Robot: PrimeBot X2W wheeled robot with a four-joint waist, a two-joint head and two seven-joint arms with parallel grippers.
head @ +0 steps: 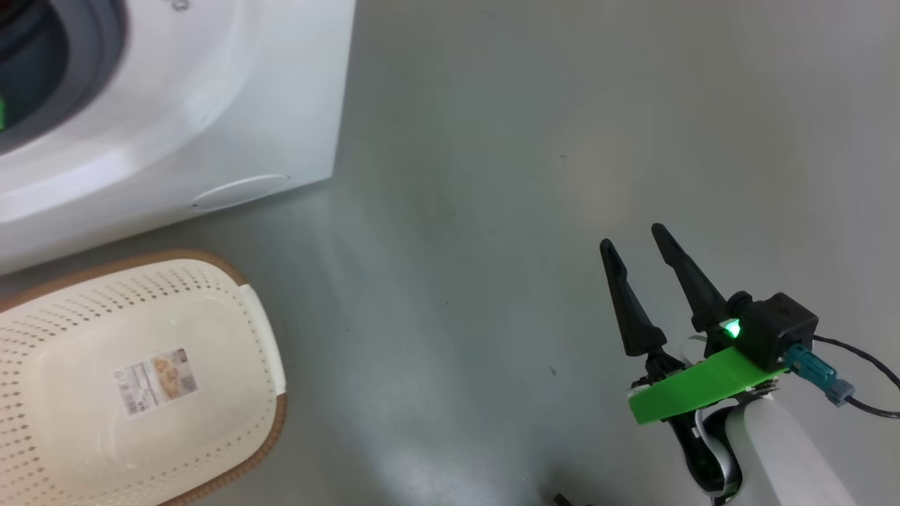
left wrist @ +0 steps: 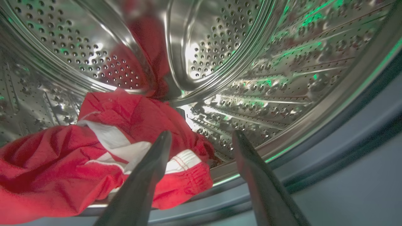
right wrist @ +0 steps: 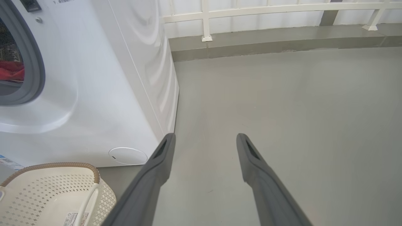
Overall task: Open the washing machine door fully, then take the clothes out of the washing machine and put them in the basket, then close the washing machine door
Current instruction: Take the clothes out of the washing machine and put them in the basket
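Red fabric with white panels and stripes, the clothes (left wrist: 94, 141) lie heaped low in the perforated steel drum (left wrist: 220, 47) of the washing machine (head: 211, 105), spilling toward the drum's front lip. The left gripper (left wrist: 201, 133) points into the drum with its 2 dark fingers spread wide and nothing between them. 1 finger crosses in front of the garment's white-striped hem, though whether it touches the cloth cannot be told.

In the head view the right gripper (head: 633, 237) hangs over the bare grey floor (head: 492, 211), well to the right of the machine. Its 2 fingers are parted and hold nothing, and a green bracket (head: 692, 393) sits at its wrist.

The cream perforated basket (head: 91, 299) stands on the floor just in front of the machine, near the small round flap (right wrist: 127, 156), with a paper label (head: 156, 380) on its bottom. In the right wrist view a strip of red shows inside the grey gasket (right wrist: 34, 72).
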